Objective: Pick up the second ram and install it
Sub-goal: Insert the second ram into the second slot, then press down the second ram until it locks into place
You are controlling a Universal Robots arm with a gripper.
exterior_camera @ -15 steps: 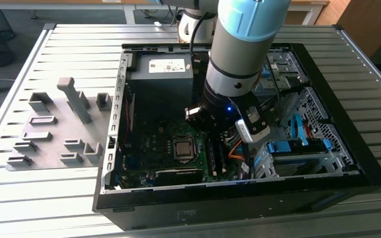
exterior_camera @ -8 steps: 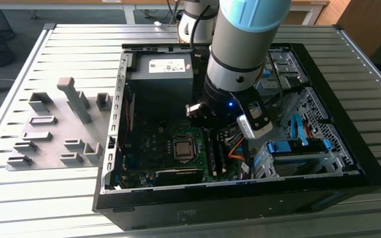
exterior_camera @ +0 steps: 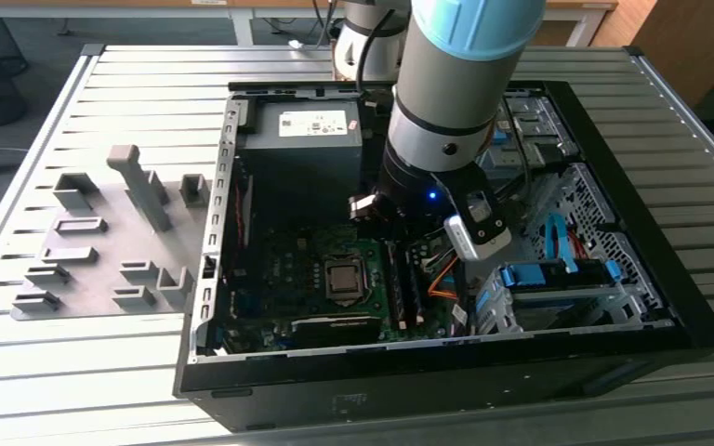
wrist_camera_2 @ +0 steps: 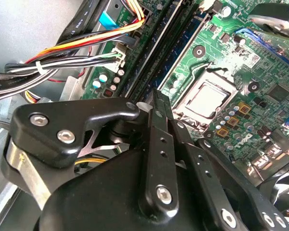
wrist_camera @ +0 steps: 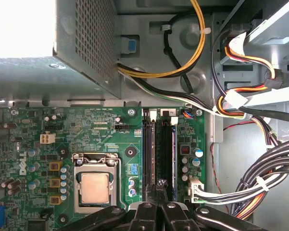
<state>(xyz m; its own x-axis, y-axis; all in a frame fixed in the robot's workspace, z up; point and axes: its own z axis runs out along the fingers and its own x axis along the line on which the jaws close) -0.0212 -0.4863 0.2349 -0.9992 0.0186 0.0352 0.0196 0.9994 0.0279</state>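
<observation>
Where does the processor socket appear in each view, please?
Exterior view: the processor socket sits at the exterior view's left of the memory slots.
Second wrist view: socket, beside the slots.
First wrist view: socket, beside the slots.
Shared landmark: the memory slots.

**Three Cameras on One Open Case**

The exterior view is looking steeply down from high up at the open black computer case (exterior_camera: 456, 353). Both wrist views are hovering close, sharing the green motherboard (wrist_camera: 101, 130) (wrist_camera_2: 221, 62) and its silver processor socket (wrist_camera: 94, 187) (wrist_camera_2: 205, 98).
</observation>
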